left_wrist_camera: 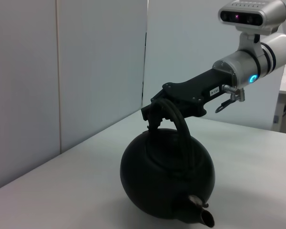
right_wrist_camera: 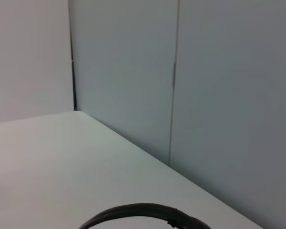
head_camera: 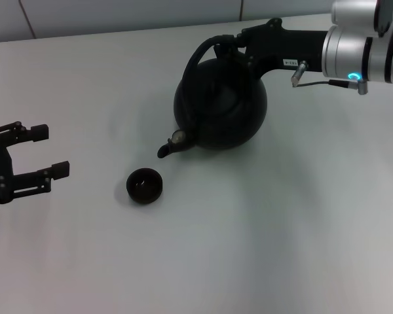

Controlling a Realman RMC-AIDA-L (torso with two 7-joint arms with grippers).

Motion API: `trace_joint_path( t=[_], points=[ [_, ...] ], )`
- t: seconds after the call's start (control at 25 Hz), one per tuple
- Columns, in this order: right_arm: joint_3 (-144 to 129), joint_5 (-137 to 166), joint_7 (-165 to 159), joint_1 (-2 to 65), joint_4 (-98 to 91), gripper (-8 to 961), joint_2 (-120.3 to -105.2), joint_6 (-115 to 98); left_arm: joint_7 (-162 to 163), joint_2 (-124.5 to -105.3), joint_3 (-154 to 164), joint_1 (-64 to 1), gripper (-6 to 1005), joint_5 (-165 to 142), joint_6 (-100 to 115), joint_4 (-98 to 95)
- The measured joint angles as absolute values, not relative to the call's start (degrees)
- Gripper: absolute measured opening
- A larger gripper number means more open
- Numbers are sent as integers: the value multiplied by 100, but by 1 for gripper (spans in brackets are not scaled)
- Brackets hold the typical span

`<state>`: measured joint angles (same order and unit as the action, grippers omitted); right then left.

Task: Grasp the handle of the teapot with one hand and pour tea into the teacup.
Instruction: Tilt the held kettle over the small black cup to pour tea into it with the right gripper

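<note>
The teapot [head_camera: 221, 104] is tilting above the tabletop [head_camera: 281, 229], spout just behind the teacup [head_camera: 145, 185]. My right pincer [head_camera: 230, 47] is pinching the handle [head_camera: 203, 52]; I'm tipping slowly. Left pincer [head_camera: 44, 152] is idling, spread.

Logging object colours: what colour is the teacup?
Matte black, like the teapot behind it. The teacup shows best in the head view.

From the head we look down on the white table [head_camera: 249, 248] from above. Our left wrist camera sits low, facing the large round matte-black teapot [left_wrist_camera: 167, 183] sideways; both share it. Our right wrist camera looks close over its black arched handle [right_wrist_camera: 143, 212] toward the wall.
</note>
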<state>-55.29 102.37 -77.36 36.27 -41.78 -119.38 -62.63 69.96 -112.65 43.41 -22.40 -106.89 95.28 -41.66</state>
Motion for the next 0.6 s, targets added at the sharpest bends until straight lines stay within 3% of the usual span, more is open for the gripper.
trace_joint_path(
  t=[0.6],
  points=[
    [-5914, 10239, -7743, 3727, -4440, 152, -11935, -6232, 6997, -11293, 4279, -2243, 785, -10677, 9500, -4166]
  ],
)
